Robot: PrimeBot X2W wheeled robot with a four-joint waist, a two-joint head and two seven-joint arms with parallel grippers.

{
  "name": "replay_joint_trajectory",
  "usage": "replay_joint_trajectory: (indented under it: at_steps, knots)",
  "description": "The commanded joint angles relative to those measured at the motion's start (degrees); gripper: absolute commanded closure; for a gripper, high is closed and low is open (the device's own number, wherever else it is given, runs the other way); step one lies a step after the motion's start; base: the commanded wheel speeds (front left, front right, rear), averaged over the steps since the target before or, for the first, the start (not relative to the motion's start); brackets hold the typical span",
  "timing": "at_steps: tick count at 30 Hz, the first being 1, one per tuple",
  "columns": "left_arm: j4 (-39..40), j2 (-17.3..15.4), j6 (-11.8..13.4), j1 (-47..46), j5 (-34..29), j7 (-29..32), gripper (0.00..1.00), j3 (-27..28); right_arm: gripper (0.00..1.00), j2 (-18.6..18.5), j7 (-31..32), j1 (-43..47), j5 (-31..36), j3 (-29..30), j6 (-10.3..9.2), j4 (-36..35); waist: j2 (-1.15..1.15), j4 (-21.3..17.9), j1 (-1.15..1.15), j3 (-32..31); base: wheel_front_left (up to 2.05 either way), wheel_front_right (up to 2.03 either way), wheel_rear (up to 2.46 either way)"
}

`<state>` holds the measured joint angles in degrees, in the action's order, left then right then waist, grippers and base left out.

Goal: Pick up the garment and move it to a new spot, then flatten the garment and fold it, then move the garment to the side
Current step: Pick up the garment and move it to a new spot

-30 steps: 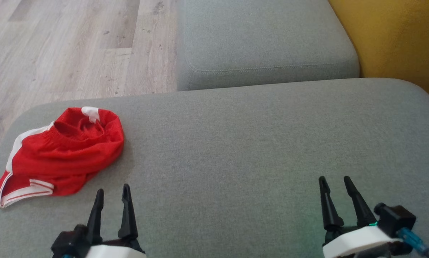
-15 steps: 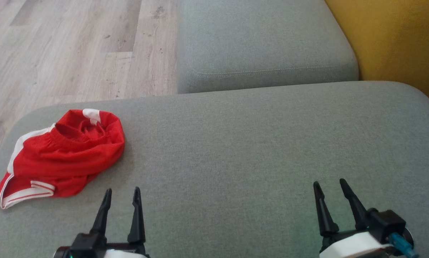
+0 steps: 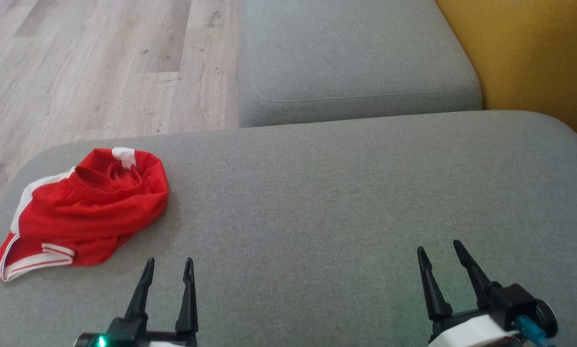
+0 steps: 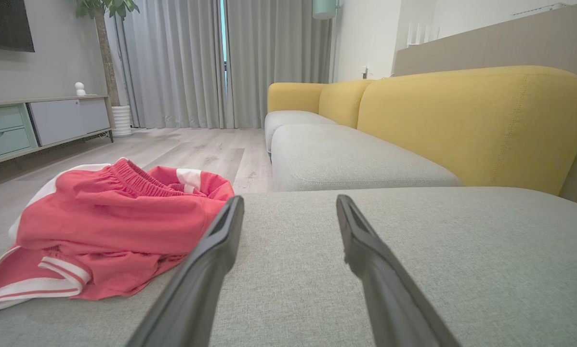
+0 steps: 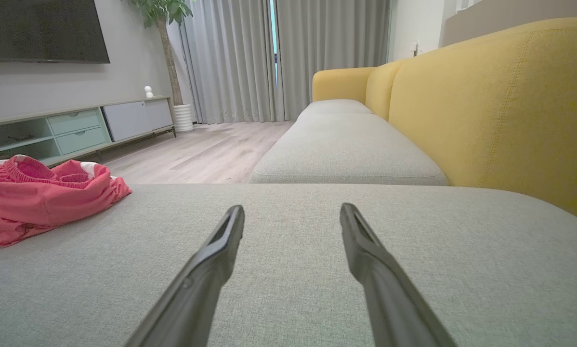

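The garment [image 3: 84, 212], red shorts with white trim, lies crumpled near the left end of the grey cushion [image 3: 341, 193]. In the left wrist view the garment [image 4: 100, 226] sits just left of my left fingers [image 4: 216, 250], apart from them. My left gripper [image 3: 169, 262] stands open at the lower left, a little to the right of and nearer than the shorts, holding nothing. My right gripper [image 3: 438, 246] is open at the lower right over bare cushion; its wrist view has the garment [image 5: 43, 197] far off to the left.
A second grey seat cushion [image 3: 356, 62] lies beyond the near one, with the yellow sofa back [image 3: 534, 58] to the right. Wooden floor [image 3: 86, 72] drops away beyond the cushion's left and far-left edge. A TV cabinet [image 5: 76, 127] stands across the room.
Both grippers have drawn back toward the bottom of the head view, the left one also shifting slightly right. The garment has not moved; the view itself shifted a little.
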<state>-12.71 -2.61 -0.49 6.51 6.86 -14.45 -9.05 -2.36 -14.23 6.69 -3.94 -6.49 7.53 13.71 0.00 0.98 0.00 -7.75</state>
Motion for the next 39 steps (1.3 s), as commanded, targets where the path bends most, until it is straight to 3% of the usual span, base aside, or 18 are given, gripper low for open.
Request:
replay_joint_trajectory:
  at_steps: [1,7,11,30,39]
  knots:
    - [1.6,-0.3,0.4,-1.8,0.2,-0.5,0.0,1.9,0.0,-0.5,-0.8,-1.3,0.6,-1.0,-0.04,-1.7,0.0,0.0,0.0,0.0,0.0,0.0,0.0]
    - [1.0,-0.3,0.3,-1.8,0.0,-0.5,0.0,1.9,0.0,-0.5,-0.8,-1.2,0.6,-0.8,-0.04,-1.6,0.0,0.4,0.0,0.2,0.0,0.0,0.0]
    - [0.7,-0.3,0.1,-2.2,-0.2,-0.5,0.0,2.1,0.0,-0.5,-0.8,-0.9,0.5,-0.4,-0.04,-1.7,0.0,2.7,0.0,0.8,0.0,0.0,0.0]
    - [2.1,-0.3,0.2,-0.8,-1.0,-0.5,0.0,9.0,0.0,-0.5,-0.8,-2.3,0.2,-1.9,-0.04,-1.5,0.0,24.6,0.0,4.3,0.0,0.0,0.0]
    - [3.5,-0.3,0.9,0.6,-0.5,-0.5,0.0,11.9,0.0,-0.5,-0.8,-3.3,0.9,-3.2,-0.04,-0.8,0.0,25.9,0.0,4.6,0.0,0.0,0.0]
